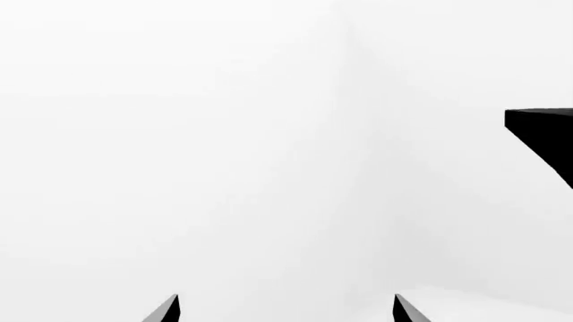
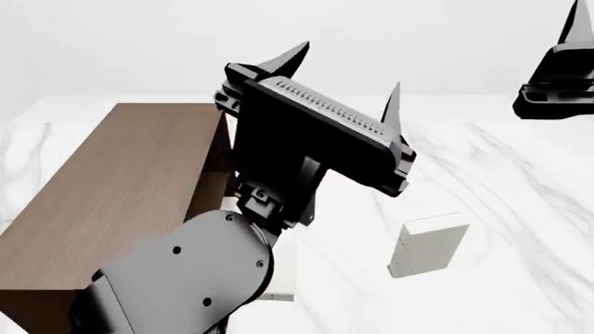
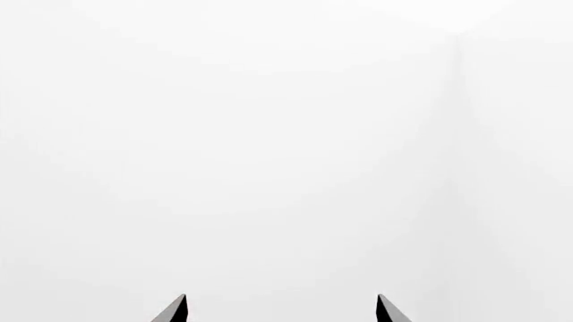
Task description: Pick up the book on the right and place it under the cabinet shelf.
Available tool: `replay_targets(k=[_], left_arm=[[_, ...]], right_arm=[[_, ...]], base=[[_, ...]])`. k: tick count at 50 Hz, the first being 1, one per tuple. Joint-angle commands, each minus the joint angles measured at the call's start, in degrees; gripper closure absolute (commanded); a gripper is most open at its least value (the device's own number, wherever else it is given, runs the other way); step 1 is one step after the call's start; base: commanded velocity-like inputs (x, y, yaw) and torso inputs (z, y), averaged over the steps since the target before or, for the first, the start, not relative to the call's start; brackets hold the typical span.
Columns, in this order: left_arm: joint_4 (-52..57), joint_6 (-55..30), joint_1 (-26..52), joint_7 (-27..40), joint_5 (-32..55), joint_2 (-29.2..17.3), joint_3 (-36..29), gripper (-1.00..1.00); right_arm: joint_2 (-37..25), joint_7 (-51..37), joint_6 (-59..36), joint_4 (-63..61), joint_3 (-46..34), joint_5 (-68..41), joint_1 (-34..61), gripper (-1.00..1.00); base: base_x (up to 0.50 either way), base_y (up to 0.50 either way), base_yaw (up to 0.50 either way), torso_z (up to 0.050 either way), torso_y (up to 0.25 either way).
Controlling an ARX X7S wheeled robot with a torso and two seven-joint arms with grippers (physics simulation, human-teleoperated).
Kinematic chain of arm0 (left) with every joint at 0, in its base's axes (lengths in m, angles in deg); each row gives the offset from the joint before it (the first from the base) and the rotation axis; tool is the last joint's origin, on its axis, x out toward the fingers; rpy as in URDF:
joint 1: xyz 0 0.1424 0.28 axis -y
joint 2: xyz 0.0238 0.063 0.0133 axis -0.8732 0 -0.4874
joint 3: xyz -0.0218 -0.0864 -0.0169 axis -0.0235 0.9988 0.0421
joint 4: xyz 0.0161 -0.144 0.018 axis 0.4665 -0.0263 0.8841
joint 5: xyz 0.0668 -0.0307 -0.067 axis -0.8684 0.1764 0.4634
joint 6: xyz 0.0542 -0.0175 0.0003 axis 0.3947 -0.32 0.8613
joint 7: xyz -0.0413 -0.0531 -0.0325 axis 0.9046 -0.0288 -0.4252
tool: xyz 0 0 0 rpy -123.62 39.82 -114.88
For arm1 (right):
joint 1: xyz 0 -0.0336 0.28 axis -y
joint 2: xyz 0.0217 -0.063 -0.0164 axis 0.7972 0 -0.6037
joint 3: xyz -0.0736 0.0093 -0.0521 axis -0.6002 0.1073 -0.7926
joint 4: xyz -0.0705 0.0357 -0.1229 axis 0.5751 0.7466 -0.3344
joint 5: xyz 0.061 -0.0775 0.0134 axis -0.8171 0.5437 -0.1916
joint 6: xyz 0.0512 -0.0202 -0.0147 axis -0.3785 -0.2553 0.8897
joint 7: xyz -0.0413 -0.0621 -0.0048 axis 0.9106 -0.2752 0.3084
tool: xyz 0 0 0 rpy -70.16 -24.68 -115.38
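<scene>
Raised high above the marble table [image 2: 519, 181], the left gripper [image 2: 348, 73] was seen spread open and empty; the right gripper [image 3: 280, 310] likewise. Only the head view showed the book [image 2: 427, 245], upright, right of the cabinet shelf [image 2: 121, 188]; wrist views showed blank wall.

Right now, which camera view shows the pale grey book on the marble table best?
The head view: the book stands upright on the table, fully visible, right of the left arm. Both wrist views show only white background and fingertips, no book.
</scene>
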Motion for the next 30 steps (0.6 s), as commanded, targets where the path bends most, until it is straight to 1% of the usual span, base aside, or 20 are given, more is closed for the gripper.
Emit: replay_targets(k=[1, 7, 12, 18, 26, 30], left_arm=[[-6.9, 8.9, -5.3, -3.1, -0.9, 2.0, -4.4, -1.00], [-12.1, 13.0, -7.1, -4.7, -0.6, 2.2, -3.7, -1.00], [-19.0, 17.9, -8.6, -7.1, -1.2, 1.9, -3.3, -1.00], [-23.6, 21.4, -9.6, -8.2, -1.6, 1.6, -2.8, -1.00], [-27.1, 24.9, -11.3, -8.7, -0.9, 2.3, -2.0, -1.00], [-27.8, 25.8, -12.2, -9.0, -1.1, 2.4, -2.8, -1.00]], right_arm=[[-3.2, 0.7, 2.4, -2.8, -1.1, 1.5, -2.6, -1.00], [-4.3, 1.4, 3.2, -3.3, -1.6, 2.1, -3.5, -1.00], [-3.1, 1.2, 4.2, -2.6, -2.2, 3.0, -4.8, -1.00], [-1.9, 1.1, 5.0, -1.9, -2.7, 3.9, -5.9, -1.00], [-1.4, 1.1, 4.9, -1.7, -2.9, 4.0, -6.5, -1.00], [-1.3, 1.1, 5.0, -1.6, -2.9, 4.1, -6.8, -1.00]], base=[[0.00, 0.00, 0.00, 0.000, 0.000], [0.00, 0.00, 0.00, 0.000, 0.000], [0.00, 0.00, 0.00, 0.000, 0.000], [0.00, 0.00, 0.00, 0.000, 0.000], [0.00, 0.00, 0.00, 0.000, 0.000], [0.00, 0.00, 0.00, 0.000, 0.000]])
